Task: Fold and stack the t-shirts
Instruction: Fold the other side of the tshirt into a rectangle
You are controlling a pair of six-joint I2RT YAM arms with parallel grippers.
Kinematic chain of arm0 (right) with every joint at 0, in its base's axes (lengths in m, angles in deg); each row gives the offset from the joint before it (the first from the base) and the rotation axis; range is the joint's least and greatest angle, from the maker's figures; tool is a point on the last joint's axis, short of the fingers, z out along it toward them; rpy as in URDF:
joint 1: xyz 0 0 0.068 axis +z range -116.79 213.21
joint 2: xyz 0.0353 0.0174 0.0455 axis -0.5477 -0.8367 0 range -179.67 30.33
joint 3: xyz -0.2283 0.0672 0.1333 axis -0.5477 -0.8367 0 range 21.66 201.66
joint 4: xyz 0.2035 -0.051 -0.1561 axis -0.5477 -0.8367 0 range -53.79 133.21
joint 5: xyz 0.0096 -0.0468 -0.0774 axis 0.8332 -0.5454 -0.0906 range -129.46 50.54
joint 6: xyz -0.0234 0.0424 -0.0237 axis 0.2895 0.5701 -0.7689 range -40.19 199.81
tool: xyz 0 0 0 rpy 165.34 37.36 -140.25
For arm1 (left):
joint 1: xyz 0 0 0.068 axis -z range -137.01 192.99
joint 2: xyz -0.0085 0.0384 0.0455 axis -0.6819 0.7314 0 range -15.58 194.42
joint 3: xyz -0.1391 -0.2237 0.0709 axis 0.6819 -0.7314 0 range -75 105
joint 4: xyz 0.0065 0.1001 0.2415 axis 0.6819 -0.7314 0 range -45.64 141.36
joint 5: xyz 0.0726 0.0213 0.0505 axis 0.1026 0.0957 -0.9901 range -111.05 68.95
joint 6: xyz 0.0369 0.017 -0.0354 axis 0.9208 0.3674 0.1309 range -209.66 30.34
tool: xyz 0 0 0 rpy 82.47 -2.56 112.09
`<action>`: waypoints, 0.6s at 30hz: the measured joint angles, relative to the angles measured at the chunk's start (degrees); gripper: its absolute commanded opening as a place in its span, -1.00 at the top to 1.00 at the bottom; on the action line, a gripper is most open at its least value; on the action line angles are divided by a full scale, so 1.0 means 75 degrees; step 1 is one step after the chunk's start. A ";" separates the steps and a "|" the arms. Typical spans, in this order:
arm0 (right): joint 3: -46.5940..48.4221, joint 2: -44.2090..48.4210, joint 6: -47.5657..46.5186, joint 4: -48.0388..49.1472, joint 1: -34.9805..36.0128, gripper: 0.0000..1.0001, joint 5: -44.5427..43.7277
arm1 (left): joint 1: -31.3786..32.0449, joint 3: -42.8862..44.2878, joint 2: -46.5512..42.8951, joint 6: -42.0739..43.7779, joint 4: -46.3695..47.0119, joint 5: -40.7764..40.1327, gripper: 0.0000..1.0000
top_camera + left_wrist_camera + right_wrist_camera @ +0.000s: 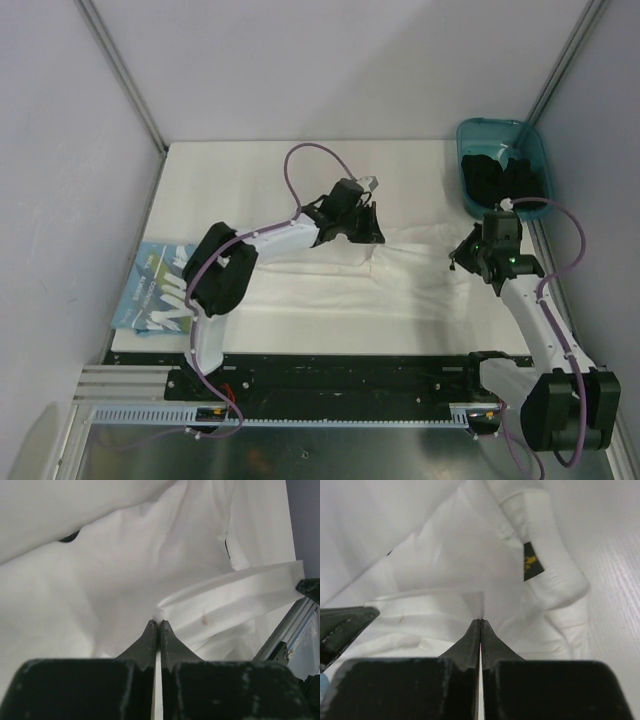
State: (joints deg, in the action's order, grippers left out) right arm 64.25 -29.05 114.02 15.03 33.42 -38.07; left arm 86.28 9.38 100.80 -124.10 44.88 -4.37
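Observation:
A white t-shirt (330, 290) lies spread and wrinkled across the middle of the table. My left gripper (368, 238) sits at its far edge, shut on a small pinch of the white cloth (159, 614). My right gripper (462, 258) is at the shirt's right end, shut on a fold of the same fabric (480, 605). The collar with its dark label (532, 562) lies just beyond the right fingertips. In the wrist views the left gripper (159, 622) and the right gripper (480, 621) each have their jaws pressed together on cloth. A folded t-shirt with a light-blue graphic (155, 290) rests at the table's left edge.
A teal bin (535, 150) holding dark items stands at the back right corner, close behind the right arm. A purple cable (300, 160) loops above the left arm. Grey walls enclose the table on three sides.

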 measured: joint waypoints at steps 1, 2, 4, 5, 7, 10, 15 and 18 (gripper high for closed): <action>0.0026 0.0073 0.0023 -0.0076 0.0146 1.00 -0.0015 | 0.0003 -0.0119 -0.0122 -0.0015 0.0006 -0.0076 1.00; 0.0050 0.0154 0.0047 -0.0131 0.0318 1.00 -0.0061 | 0.0009 -0.0256 -0.0245 -0.0029 0.0015 -0.0149 1.00; 0.0079 0.0254 0.0099 -0.0219 0.0560 1.00 -0.0160 | 0.0009 -0.0437 -0.0391 -0.0076 0.0032 -0.0251 1.00; 0.0096 0.0286 0.0108 -0.0271 0.0682 1.00 -0.0219 | 0.0009 -0.0533 -0.0443 -0.0093 0.0050 -0.0294 1.00; 0.0125 0.0306 0.0131 -0.0376 0.0831 1.00 -0.0335 | 0.0012 -0.0697 -0.0493 -0.0160 0.0073 -0.0382 1.00; 0.0128 0.0303 0.0175 -0.0565 0.0944 1.00 -0.0516 | 0.0012 -0.0938 -0.0501 -0.0224 0.0114 -0.0414 1.00; 0.0128 0.0306 0.0239 -0.0761 0.1134 1.00 -0.0685 | 0.0023 -0.1192 -0.0501 -0.0286 0.0125 -0.0411 1.00; 0.0128 0.0300 0.0242 -0.0871 0.1236 1.00 -0.0775 | 0.0029 -0.1271 -0.0501 -0.0303 0.0160 -0.0408 1.00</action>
State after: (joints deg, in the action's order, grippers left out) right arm 65.21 -26.80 115.84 8.49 42.68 -43.89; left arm 86.50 -0.15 97.04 -126.37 46.08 -7.43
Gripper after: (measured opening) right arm 0.009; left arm 0.020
